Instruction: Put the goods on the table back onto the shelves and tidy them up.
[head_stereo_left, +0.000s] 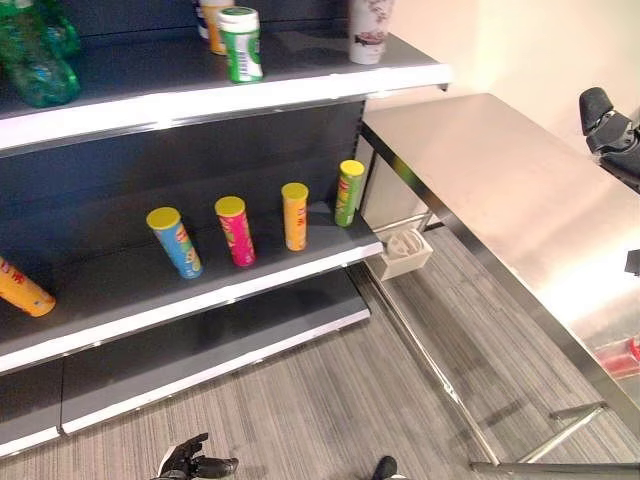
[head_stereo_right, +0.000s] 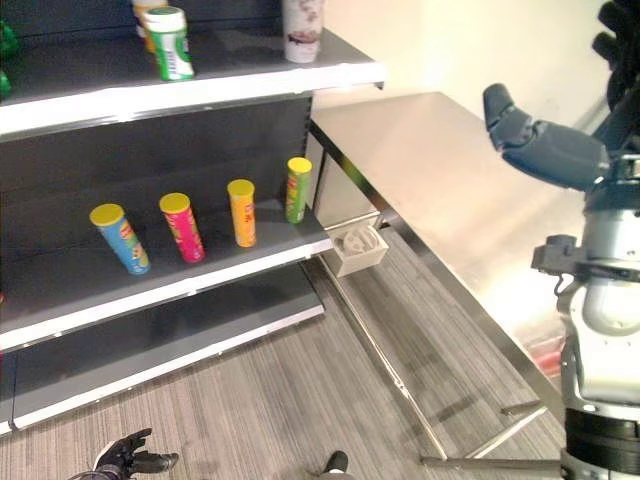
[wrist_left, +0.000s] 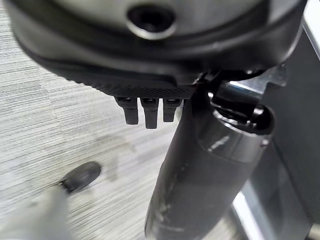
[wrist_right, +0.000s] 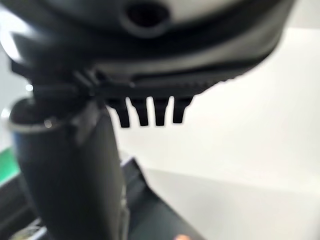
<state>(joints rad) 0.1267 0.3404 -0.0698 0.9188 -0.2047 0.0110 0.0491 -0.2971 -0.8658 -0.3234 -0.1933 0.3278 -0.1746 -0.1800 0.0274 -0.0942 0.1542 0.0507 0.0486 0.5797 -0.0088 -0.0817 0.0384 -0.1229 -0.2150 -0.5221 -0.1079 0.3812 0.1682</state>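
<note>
On the middle shelf (head_stereo_left: 250, 290) stand a blue tube (head_stereo_left: 176, 242), a pink tube (head_stereo_left: 235, 231), an orange tube (head_stereo_left: 295, 216) and a green tube (head_stereo_left: 348, 193), all with yellow lids. Another orange tube (head_stereo_left: 22, 290) stands at that shelf's far left. The steel table (head_stereo_left: 480, 170) is bare apart from a small red thing (head_stereo_left: 622, 357) at its near edge, too little showing to identify. My right hand (head_stereo_right: 545, 145) hangs open above the table, its fingers (wrist_right: 150, 112) straight and holding nothing. My left hand (head_stereo_left: 190, 463) hangs low over the floor, open, its fingers (wrist_left: 145, 112) straight.
The top shelf (head_stereo_left: 300, 90) carries green bottles (head_stereo_left: 35, 50), a green white-lidded can (head_stereo_left: 240, 42) and a pale cup (head_stereo_left: 368, 30). A small white bin (head_stereo_left: 405, 250) stands on the floor under the table, by the shelf. The table's legs and crossbars (head_stereo_left: 560, 430) stand on the striped floor.
</note>
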